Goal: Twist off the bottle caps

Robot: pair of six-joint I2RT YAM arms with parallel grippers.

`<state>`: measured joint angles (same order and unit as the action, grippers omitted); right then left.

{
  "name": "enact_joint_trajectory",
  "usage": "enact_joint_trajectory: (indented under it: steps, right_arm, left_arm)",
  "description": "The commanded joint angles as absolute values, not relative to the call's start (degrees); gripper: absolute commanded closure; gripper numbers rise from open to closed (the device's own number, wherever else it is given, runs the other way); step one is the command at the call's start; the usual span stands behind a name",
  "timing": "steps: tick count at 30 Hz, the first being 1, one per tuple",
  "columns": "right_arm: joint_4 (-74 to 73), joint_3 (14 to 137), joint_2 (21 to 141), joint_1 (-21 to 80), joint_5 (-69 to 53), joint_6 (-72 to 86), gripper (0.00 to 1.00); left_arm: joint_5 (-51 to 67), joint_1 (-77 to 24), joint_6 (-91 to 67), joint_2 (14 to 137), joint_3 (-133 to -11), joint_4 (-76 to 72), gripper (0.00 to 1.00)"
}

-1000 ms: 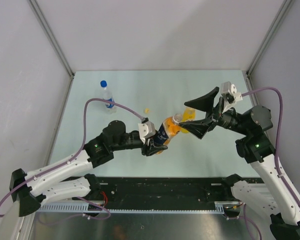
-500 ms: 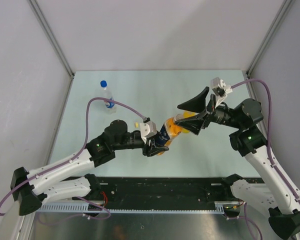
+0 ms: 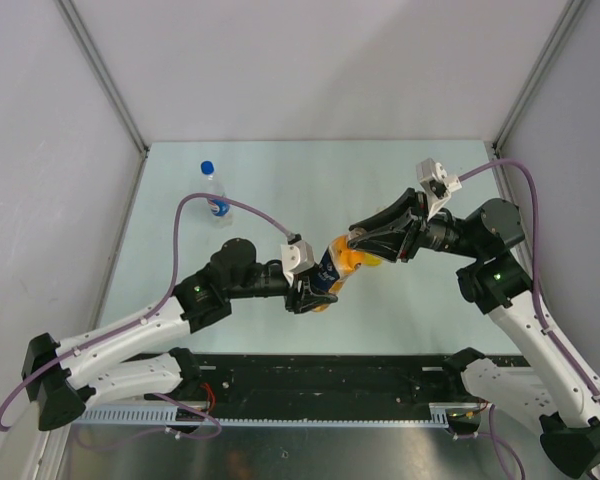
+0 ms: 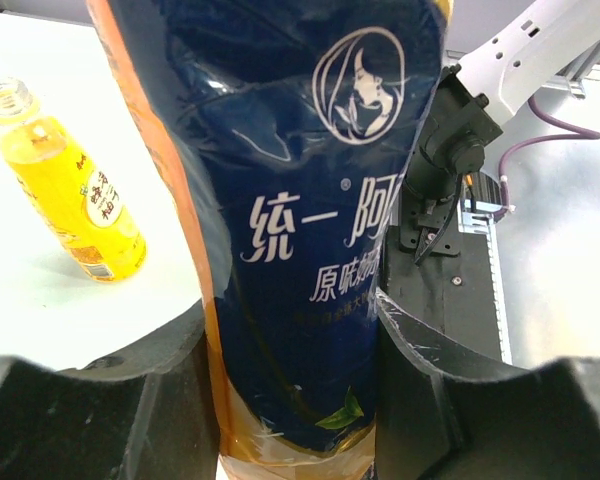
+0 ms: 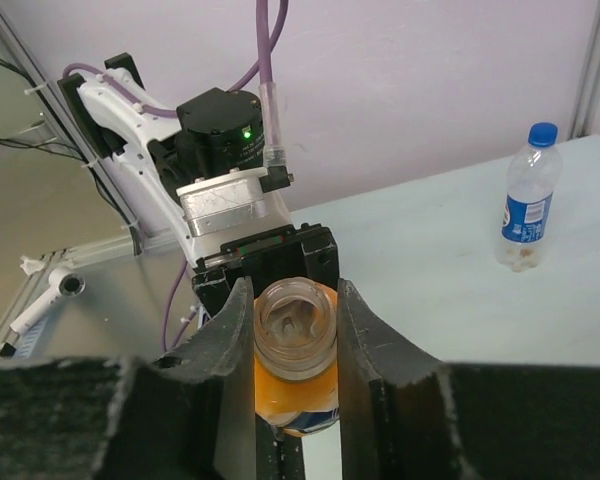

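From above, two black-and-white arms meet over the pale, matt table. The left gripper is clamped on the lower body of the dark-labelled bottle, a glossy plastic one with orange showing above its wrap, held tilted above the table. The right gripper is pinched on that bottle's top end. One water bottle, clear with a blue band, stands well apart at the far left with a blue cap on it.

The left wrist view shows two bottles. The held one fills the middle, squeezed between two black, rough-edged fingers. Its shiny navy label carries white Chinese characters, "统一" and "阿" among them, under a round line emblem of a woman's profile. To the left a yellow bottle is on the table, its clear ribbed neck open and a small round sticker on its side, too small to read.

The right wrist view also shows two bottles. Black fingers press on both sides of the held bottle's pale, translucent round top; whether a cap is on it I cannot tell. The water bottle, with its blue-and-white label, stands at the right.
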<state>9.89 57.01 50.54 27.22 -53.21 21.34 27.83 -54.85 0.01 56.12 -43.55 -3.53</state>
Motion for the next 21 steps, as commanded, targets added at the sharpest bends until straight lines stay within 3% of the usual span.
enact_joint_trajectory:
  steps: [1,6,10,12,15,21]
  right_arm:
    - [10.09,57.81,50.09,27.72,-53.04,20.58,1.0]
    - [8.65,57.79,49.73,27.85,-52.09,19.61,1.0]
    - [7.88,57.79,49.44,27.94,-51.47,19.07,1.0]
    - [7.35,57.8,49.25,27.95,-50.86,18.57,1.0]
    - [7.07,57.82,49.07,27.94,-50.34,18.14,1.0]
    - [4.43,57.78,49.19,28.03,-49.56,16.21,1.0]
  left_arm:
    - [28.73,-54.84,0.45,54.92,-44.98,-6.4,0.98]
    - [27.03,-54.84,0.44,54.56,-44.77,-6.39,0.8]
    - [26.95,-54.87,-0.97,54.7,-44.89,-6.41,0.21]
    - [26.91,-54.85,-1.1,54.87,-44.91,-6.41,0.06]
    - [27.04,-54.84,-1.17,55.02,-45.05,-6.34,0.01]
    - [25.23,-54.84,-0.94,54.87,-45.09,-6.34,0.01]
